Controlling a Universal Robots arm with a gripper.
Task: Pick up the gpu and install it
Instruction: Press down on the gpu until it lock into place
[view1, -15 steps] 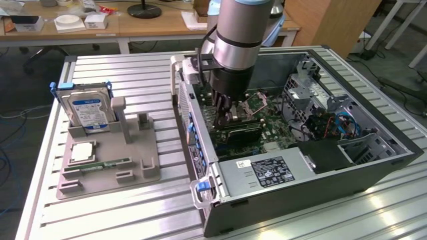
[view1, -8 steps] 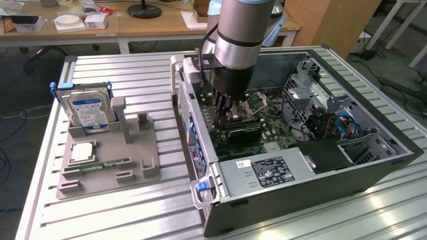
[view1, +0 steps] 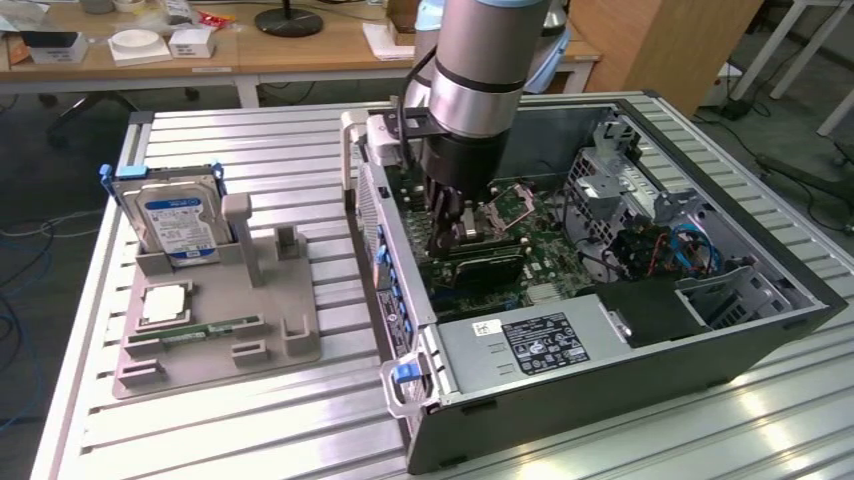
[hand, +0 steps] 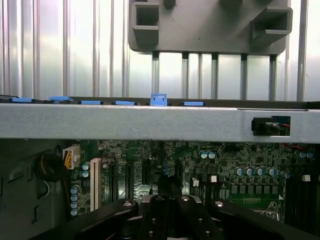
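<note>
My gripper (view1: 449, 232) is down inside the open computer case (view1: 747, 335), shut on nothing. The gpu is a thin dark card standing on edge just over the green motherboard (view1: 541, 252). In the wrist view the black fingers (hand: 155, 207) meet at the middle, above the expansion slots (hand: 127, 177). Whether the card sits in a slot I cannot tell.
A grey parts holder (view1: 227, 330) lies on the slatted table at the exterior view's left. It carries a silver hard drive with a blue label (view1: 174, 215), a processor chip (view1: 167, 300) and a green memory stick (view1: 200, 328). The power supply (view1: 534, 345) and drive cage with cables (view1: 654, 245) crowd the case. The case's grey side wall (hand: 150, 122) stands close to the gripper.
</note>
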